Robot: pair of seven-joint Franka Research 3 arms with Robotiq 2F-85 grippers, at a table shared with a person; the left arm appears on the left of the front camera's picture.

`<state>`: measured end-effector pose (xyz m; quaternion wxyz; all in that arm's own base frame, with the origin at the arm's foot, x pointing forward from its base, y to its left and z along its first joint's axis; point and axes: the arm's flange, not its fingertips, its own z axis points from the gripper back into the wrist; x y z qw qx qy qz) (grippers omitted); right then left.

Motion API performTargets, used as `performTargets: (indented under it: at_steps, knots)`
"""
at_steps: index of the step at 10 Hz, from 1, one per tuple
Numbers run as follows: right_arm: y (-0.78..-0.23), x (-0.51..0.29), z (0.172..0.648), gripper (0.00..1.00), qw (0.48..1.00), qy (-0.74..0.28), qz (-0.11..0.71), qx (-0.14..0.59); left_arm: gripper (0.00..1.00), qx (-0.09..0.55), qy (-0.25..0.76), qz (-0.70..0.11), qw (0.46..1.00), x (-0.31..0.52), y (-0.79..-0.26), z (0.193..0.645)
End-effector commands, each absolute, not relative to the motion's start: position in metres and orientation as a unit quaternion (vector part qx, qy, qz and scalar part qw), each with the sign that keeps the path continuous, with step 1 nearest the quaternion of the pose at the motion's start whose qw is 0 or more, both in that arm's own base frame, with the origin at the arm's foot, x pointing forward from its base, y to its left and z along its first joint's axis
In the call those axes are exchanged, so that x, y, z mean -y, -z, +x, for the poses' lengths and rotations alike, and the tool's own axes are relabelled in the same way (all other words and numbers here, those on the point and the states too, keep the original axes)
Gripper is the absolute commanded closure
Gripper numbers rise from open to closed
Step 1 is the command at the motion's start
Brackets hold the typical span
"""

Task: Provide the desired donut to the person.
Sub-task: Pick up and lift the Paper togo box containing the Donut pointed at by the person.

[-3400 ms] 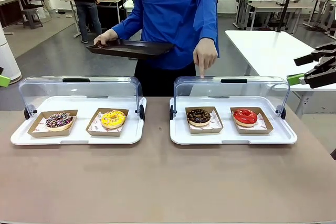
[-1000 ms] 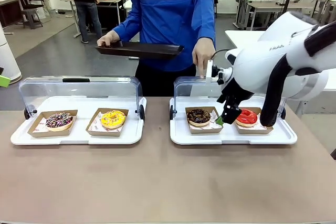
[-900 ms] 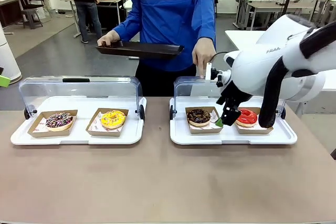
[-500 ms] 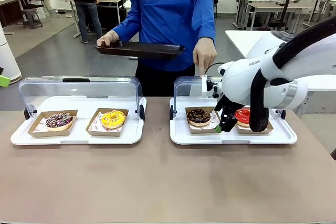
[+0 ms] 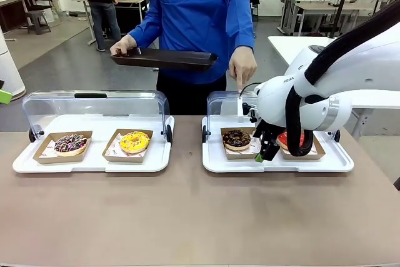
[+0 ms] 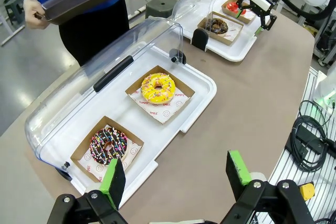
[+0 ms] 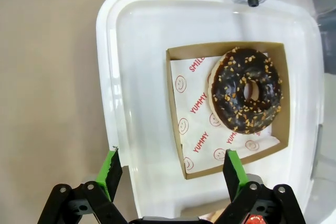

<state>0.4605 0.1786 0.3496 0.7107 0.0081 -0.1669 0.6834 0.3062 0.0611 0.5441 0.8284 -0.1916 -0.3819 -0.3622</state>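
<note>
The person (image 5: 200, 17) in a blue coat holds a dark tray (image 5: 164, 59) in one hand and points a finger (image 5: 240, 84) down at the chocolate donut with nut bits (image 5: 237, 138), which sits in a cardboard box. My right gripper (image 5: 265, 149) hangs low at that box's right edge. In the right wrist view this gripper (image 7: 171, 167) is open over the white tray (image 7: 131, 77), with the donut (image 7: 245, 97) ahead and to the right of its fingers. My left gripper (image 6: 176, 171) is open above the table edge, holding nothing.
A red donut (image 5: 286, 139) lies partly hidden behind my right arm in the same lidded tray (image 5: 215, 161). The left tray (image 5: 25, 164) holds a sprinkled donut (image 5: 70, 144) and a yellow donut (image 5: 134, 142). Both clear lids (image 5: 94, 107) stand open at the back.
My right arm has swung in from the right and come down and leftward to the chocolate donut's box. The person's tray shifted slightly right; the finger keeps pointing.
</note>
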Motion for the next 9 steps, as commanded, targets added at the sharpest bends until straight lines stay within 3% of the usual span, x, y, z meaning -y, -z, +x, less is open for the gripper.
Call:
performTargets:
  at_steps: [1,5,6,7,8,9]
  knots:
    - [-0.346,-0.18,0.471,0.0,0.7,-0.695,-0.001,0.165,0.0,0.383,0.36,-0.195,0.828,-0.062,-0.544,0.307]
    - [-0.337,-0.185,0.476,0.0,0.696,-0.704,-0.012,0.145,0.0,0.383,0.36,-0.195,0.828,-0.062,-0.544,0.307]
    - [-0.335,-0.185,0.476,0.56,0.694,-0.706,-0.018,0.14,0.0,0.383,0.36,-0.195,0.828,-0.062,-0.544,0.307]
    - [-0.334,-0.185,0.477,0.58,0.694,-0.707,-0.019,0.134,0.0,0.383,0.36,-0.195,0.828,-0.062,-0.544,0.307]
    - [-0.333,-0.184,0.479,1.0,0.696,-0.704,-0.023,0.138,0.0,0.383,0.36,-0.195,0.828,-0.062,-0.544,0.307]
    - [-0.332,-0.184,0.479,1.0,0.696,-0.704,-0.023,0.139,0.0,0.383,0.36,-0.195,0.828,-0.062,-0.544,0.307]
